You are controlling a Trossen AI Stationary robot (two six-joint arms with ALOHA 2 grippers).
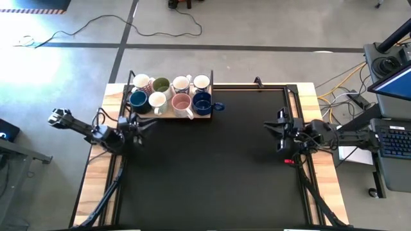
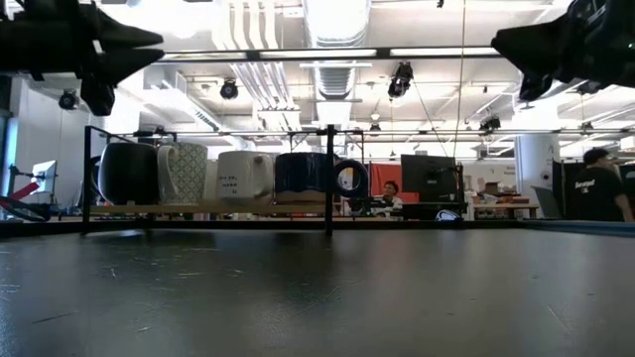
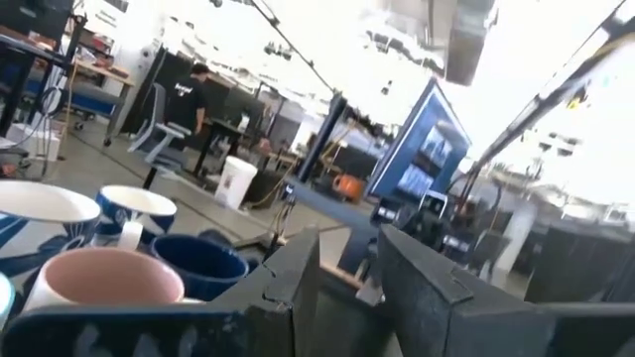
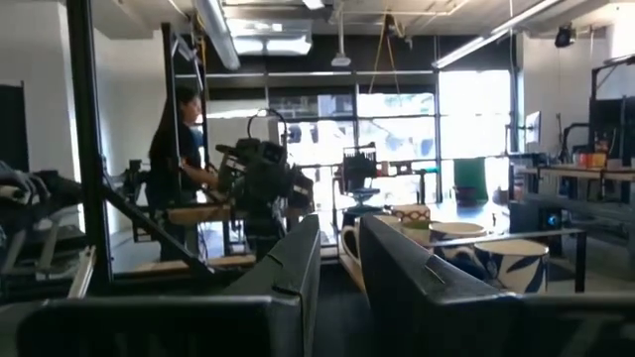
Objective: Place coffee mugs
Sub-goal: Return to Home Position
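Eight mugs [image 1: 181,102] sit on the shelf [image 1: 164,116]; my left jaws and right jaws stand barely parted, empty; I should draw the left away without clipping that shelf.

8 mugs [image 1: 182,103] in 2 rows on shelf [image 1: 164,117] — back-L corner of table [image 1: 212,170].

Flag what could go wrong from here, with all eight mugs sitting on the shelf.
1. The left gripper sits right by the table-side edge of the shelf; a wide swing could clip the nearest mugs.
2. The dark blue mug stands at the shelf's corner with its handle past the edge, so a nudge might tip it off.
3. The mugs are packed tight; one bump would likely spread. The right gripper is well clear.
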